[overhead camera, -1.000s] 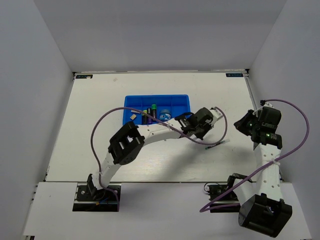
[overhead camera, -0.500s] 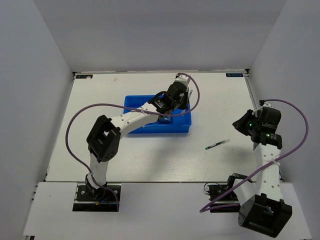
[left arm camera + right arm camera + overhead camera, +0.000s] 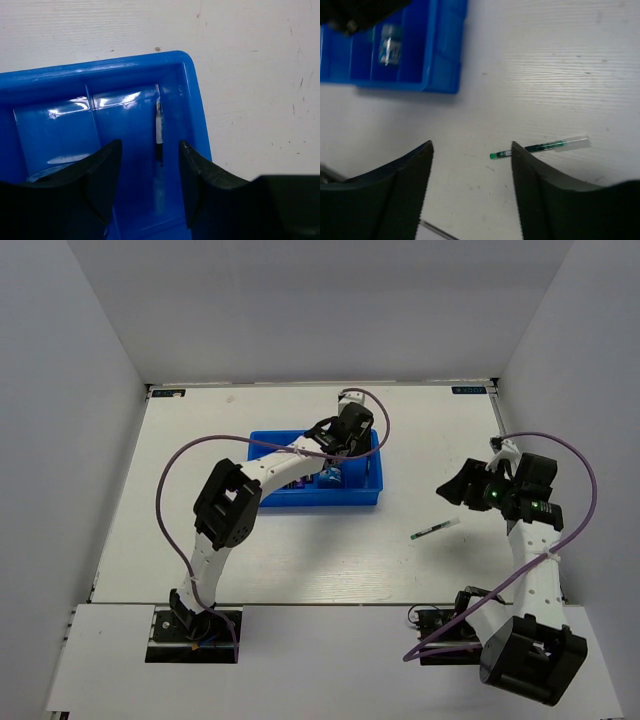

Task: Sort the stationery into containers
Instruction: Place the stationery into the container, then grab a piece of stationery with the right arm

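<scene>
Over the far right corner of the blue tray (image 3: 318,499): the left tool (image 3: 350,430), fingers parted to a middling gap, nothing gripped between them. Through the left wrist camera, looking down past both dark fingers (image 3: 102,170) into the tray's (image 3: 125,62) rightmost narrow compartment, with a thin pen (image 3: 158,130) lying lengthwise along its floor, straight below the gap of the tool (image 3: 150,150). One compartment to the left, in the top view, a blue-white tape roll (image 3: 332,476).

Tray set on the tabletop (image 3: 200,440) in the far half, about midway between the left and right edges.

Near the right edge, about halfway from near to far: the right tool (image 3: 455,485), raised above the surface, spread wide, empty. On the tabletop just nearer and to the left of it, a second pen (image 3: 436,529), clear-barrelled with green inside. In the right wrist view, that pen (image 3: 540,147) lying crosswise, its green tip just inside the gap of the tool (image 3: 471,147), its barrel running out past the right finger, untouched by either. Tray (image 3: 445,60) well apart, up in the left corner of that view.
</scene>
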Robot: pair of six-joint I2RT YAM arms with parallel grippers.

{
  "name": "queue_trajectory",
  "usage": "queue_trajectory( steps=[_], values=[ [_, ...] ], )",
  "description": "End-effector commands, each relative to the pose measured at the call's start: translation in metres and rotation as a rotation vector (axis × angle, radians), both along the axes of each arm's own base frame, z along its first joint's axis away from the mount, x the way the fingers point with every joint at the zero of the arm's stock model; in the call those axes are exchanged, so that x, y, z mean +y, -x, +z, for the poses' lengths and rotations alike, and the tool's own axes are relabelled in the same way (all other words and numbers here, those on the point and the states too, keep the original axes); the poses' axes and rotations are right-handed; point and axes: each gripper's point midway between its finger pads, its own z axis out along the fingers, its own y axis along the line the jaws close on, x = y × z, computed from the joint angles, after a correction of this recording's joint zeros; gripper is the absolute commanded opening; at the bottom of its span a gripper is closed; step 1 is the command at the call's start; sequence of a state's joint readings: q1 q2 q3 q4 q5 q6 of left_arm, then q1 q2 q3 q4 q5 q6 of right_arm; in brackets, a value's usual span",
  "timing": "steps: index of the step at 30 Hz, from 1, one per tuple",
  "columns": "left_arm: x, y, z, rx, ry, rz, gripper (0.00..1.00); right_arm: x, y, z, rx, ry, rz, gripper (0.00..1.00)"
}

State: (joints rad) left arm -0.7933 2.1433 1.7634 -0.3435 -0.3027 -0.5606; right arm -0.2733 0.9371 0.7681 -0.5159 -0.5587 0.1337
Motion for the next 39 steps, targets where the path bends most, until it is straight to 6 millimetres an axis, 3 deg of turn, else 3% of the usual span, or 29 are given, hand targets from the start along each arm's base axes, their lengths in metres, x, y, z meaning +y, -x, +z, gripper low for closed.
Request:
queue_trajectory(
  steps=[1,3,4,5,6,7,9,10,11,12,13,14,15,16,17,19,20,21,22,23,24,25,26,28,31,39],
  values=[
    [-0.004,-0.007,0.045,-0.053,0.073,0.008,0.6,0.039,0.018,0.019,-0.151,-0.042,0.363,0.61],
    [-0.003,-0.004,0.063,-0.071,0.086,-0.008,0.6,0.053,0.025,0.032,-0.288,-0.024,0.566,0.48],
    [-0.003,-0.001,0.063,-0.069,0.083,-0.023,0.49,0.061,0.044,0.025,-0.197,-0.094,0.616,0.4],
    [-0.001,0.002,0.078,-0.087,0.103,-0.033,0.39,0.065,0.052,0.025,-0.203,-0.106,0.67,0.37],
    [0.0,0.009,0.092,-0.108,0.116,-0.055,0.28,0.067,0.062,0.021,-0.4,0.036,0.872,0.35],
    [0.004,0.016,0.089,-0.099,0.104,-0.073,0.08,0.067,0.066,0.01,-0.404,0.049,0.933,0.35],
    [0.012,0.032,0.134,-0.169,0.144,-0.115,0.01,0.061,0.084,-0.015,-0.516,0.23,1.17,0.35],
    [0.019,0.048,0.114,-0.125,0.114,-0.146,0.02,0.055,0.087,-0.031,-0.537,0.297,1.279,0.37],
    [0.027,0.059,0.137,-0.157,0.142,-0.159,0.08,0.052,0.088,-0.041,-0.52,0.299,1.32,0.42],
    [0.039,0.074,0.143,-0.167,0.143,-0.191,0.18,0.049,0.088,-0.05,-0.521,0.314,1.37,0.45],
    [0.049,0.086,0.126,-0.136,0.119,-0.199,0.5,0.041,0.09,-0.06,-0.502,0.362,1.449,0.48],
    [0.061,0.1,0.145,-0.164,0.146,-0.209,0.65,0.04,0.088,-0.066,-0.494,0.357,1.472,0.54],
    [0.076,0.117,0.144,-0.165,0.121,-0.24,0.8,0.038,0.086,-0.071,-0.486,0.361,1.49,0.56],
    [0.089,0.126,0.13,-0.144,0.086,-0.237,1.0,0.038,0.085,-0.074,-0.481,0.361,1.485,0.58],
    [0.111,0.141,0.154,-0.196,0.089,-0.23,1.0,0.035,0.068,-0.08,-0.541,0.443,1.473,0.6],
    [0.149,0.157,0.119,-0.131,-0.037,-0.201,1.0,0.032,0.053,-0.091,-0.552,0.513,1.44,0.6],
    [0.169,0.17,0.135,-0.172,-0.022,-0.183,1.0,0.029,0.043,-0.094,-0.585,0.573,1.431,0.6],
    [0.184,0.172,0.133,-0.173,-0.043,-0.157,1.0,0.027,0.037,-0.096,-0.576,0.592,1.421,0.6],
    [0.205,0.182,0.115,-0.131,-0.111,-0.131,1.0,0.026,0.038,-0.099,-0.568,0.604,1.444,0.6],
    [0.223,0.194,0.126,-0.177,-0.085,-0.107,1.0,0.023,0.028,-0.099,-0.566,0.611,1.479,0.6],
    [0.232,0.199,0.124,-0.181,-0.091,-0.094,1.0,0.023,0.034,-0.099,-0.538,0.571,1.499,0.57],
    [0.248,0.208,0.108,-0.143,-0.13,-0.071,1.0,0.022,0.032,-0.104,-0.531,0.55,1.527,0.56],
    [0.262,0.218,0.11,-0.168,-0.108,-0.05,1.0,0.014,0.018,-0.101,-0.512,0.586,1.541,0.52],
    [0.288,0.233,0.093,-0.139,-0.125,-0.002,1.0,0.005,0.006,-0.104,-0.486,0.616,1.563,0.5],
    [0.309,0.247,0.078,-0.118,-0.147,0.036,1.0,0.0,-0.007,-0.106,-0.473,0.633,1.575,0.49],
    [0.339,0.267,0.053,-0.073,-0.216,0.092,1.0,-0.007,0.006,-0.13,-0.372,0.605,1.671,0.46]
  ],
)
